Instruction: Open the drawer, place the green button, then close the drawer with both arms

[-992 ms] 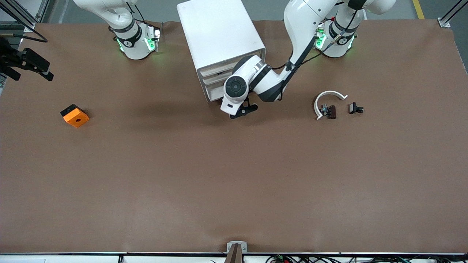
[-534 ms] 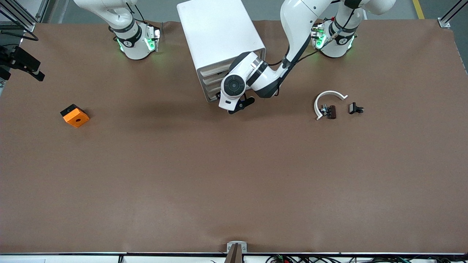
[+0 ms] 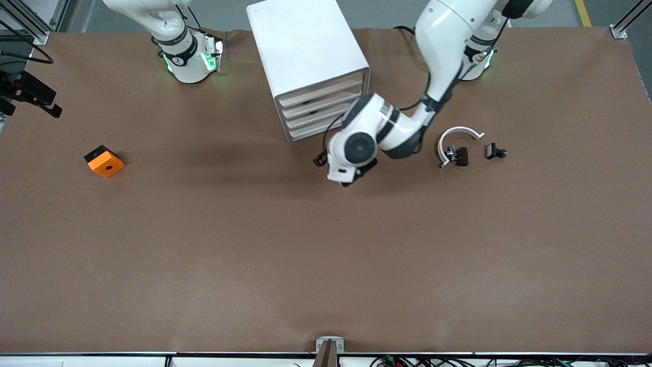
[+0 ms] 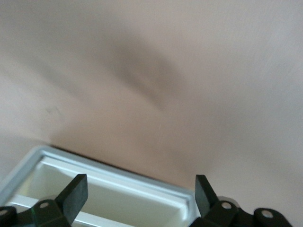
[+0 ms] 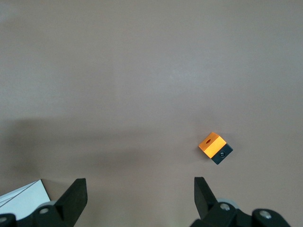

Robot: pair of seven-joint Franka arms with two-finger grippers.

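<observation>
Left hand [image 4: 139, 182], released, before white plastic drawer cabinet [image 3: 305, 56]; right hand [image 5: 139, 184], released, waits over worktop's right-arm end; tiny button unseen, presumably light, slippery: pinch its body

The left arm reaches from its base and bends down low over the middle of the table, its wrist turned so the left hand [image 4: 139, 194] points down with both fingers [image 4: 75, 191] spread wide and nothing between them. The right arm waits at its own end, its right hand [image 5: 139, 194] raised, fingers [image 5: 78, 191] spread wide, empty.
</observation>
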